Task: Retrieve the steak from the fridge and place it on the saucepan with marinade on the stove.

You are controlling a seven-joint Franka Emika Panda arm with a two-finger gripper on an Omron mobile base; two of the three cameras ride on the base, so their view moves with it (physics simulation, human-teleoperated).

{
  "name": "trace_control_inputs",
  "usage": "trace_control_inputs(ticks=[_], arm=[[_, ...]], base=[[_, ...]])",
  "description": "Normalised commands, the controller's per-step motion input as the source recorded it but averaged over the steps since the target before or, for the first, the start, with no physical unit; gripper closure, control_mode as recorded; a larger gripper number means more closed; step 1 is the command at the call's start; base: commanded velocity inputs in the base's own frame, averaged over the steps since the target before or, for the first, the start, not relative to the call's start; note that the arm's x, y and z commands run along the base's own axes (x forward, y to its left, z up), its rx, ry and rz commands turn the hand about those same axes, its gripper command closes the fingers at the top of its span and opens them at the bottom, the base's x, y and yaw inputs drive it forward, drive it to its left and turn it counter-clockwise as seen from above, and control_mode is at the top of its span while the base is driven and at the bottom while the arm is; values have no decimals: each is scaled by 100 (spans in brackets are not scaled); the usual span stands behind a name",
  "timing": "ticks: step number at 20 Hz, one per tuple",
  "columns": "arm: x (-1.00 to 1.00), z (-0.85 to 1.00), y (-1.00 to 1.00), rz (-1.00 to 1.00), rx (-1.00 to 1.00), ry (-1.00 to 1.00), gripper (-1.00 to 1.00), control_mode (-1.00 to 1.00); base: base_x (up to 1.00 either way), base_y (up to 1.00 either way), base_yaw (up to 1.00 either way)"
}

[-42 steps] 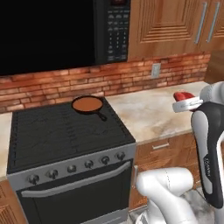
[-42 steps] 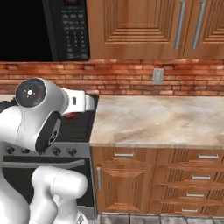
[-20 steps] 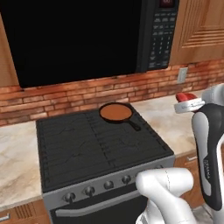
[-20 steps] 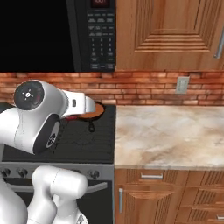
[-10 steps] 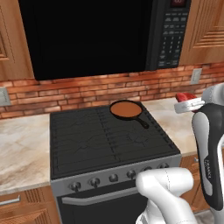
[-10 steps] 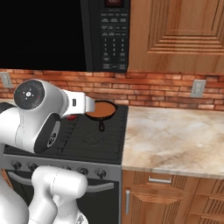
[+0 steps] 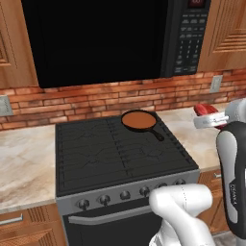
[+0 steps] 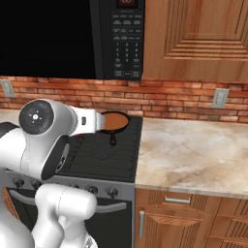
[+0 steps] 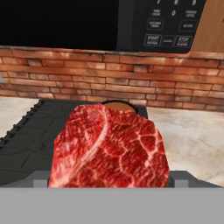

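Observation:
My gripper [image 9: 111,180] is shut on the steak [image 9: 111,146], a flat red marbled piece that hangs close in front of the hand camera. In the left base view the steak [image 7: 205,109] sits at the gripper [image 7: 210,119], above the counter right of the stove [image 7: 115,156]. The saucepan [image 7: 139,120] stands on the stove's back right burner, its marinade [image 7: 138,118] smooth and reddish-brown, its handle pointing to the front right. From the hand, the saucepan [image 9: 115,105] peeks out just behind the steak. The saucepan [image 8: 115,121] lies beyond the hand. The fridge is out of view.
A black microwave [image 7: 96,38] hangs low over the stove. Beige stone counter runs on the right [image 8: 193,150] and on the left [image 7: 24,158]. Brick wall [image 8: 169,99] with an outlet [image 8: 220,97] closes the back; wooden cabinets [image 8: 193,34] hang above.
The whole picture has shifted: the base has driven along the counter, so the stove now sits in the middle. The steak stays in the gripper.

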Motion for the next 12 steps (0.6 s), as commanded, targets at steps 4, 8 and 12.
trace_control_inputs(ticks=[4, 8, 12], arm=[[-5, -37, 2, 0, 10, -18, 100, -100], [3, -28, 3, 0, 5, -9, 100, -100], [46, 0, 11, 0, 0, 2, 100, -100]], base=[[0, 0, 0], [0, 0, 0], [0, 0, 0]])
